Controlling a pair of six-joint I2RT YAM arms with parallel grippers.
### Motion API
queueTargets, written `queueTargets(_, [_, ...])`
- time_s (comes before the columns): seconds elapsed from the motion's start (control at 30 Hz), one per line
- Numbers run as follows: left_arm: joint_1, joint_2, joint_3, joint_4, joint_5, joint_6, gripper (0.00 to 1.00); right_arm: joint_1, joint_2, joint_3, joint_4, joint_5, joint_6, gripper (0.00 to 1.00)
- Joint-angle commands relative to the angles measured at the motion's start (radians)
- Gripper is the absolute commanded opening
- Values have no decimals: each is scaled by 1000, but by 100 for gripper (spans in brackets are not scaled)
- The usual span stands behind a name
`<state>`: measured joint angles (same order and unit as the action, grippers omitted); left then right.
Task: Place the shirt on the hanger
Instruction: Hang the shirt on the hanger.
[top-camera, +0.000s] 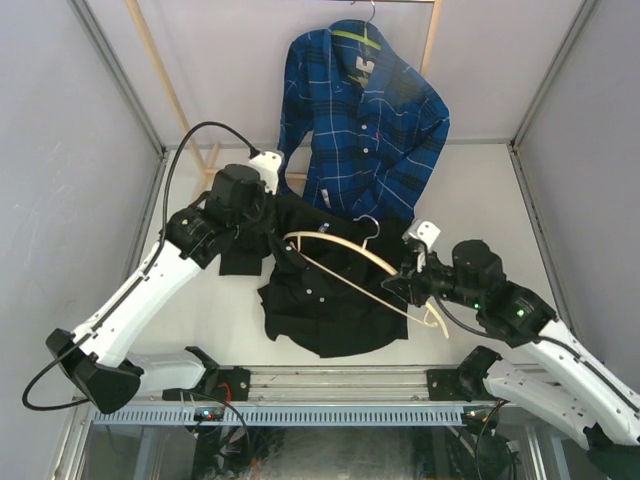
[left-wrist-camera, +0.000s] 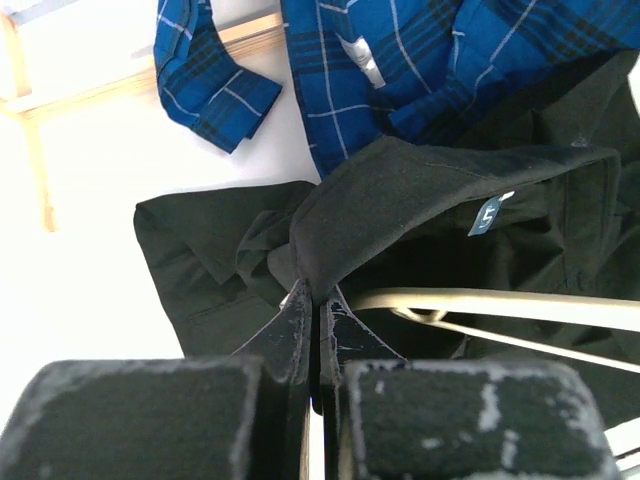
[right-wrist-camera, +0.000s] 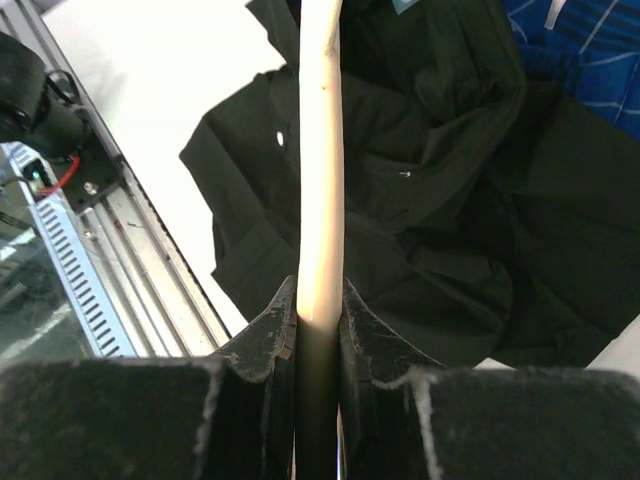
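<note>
Black shirt (top-camera: 320, 315) lies crumpled w/ cream wooden hanger (right-wrist-camera: 322, 150) angled across its upper half.

No legible txt; label (left-wrist-camera: 487, 214) on shirt (left-wrist-camera: 400, 190) too blurry.

The white table (top-camera: 480, 200) carries the black shirt (top-camera: 315, 318), crumpled near its middle.

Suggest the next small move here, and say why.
Probably ease the wooden hanger toward the left gripper, so its free end slips under the black shirt fold pinched there. The right gripper is shut on the hanger's other end, and the hanger lies atop the shirt, not inside it.
</note>
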<state>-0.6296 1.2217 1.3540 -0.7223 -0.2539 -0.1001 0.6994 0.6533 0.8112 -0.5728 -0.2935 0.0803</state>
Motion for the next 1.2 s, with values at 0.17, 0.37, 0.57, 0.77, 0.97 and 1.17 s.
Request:
queueTargets(0.17, [-12,-90,15,55,116,10,0,63,85,48,237,55,-20,0])
queueTargets(0.37, [-102,-100,85,32,101,1,0,73,137,75,324,99,5,0])
queueTargets(0.57, [-178,-48,215,-2,107,1,0,103,181,98,387,115,-17,0])
queueTargets(0.77, [-258,-17,280,-2,129,-19,0,121,193,65,495,160,2,0])
queueTargets(0.97, [-337,5,310,-2,129,-28,0,121,195,21,618,157,18,0])
queueTargets(1.17, [-380,42,353,-4,127,-34,0,126,224,-10,721,124,45,0])
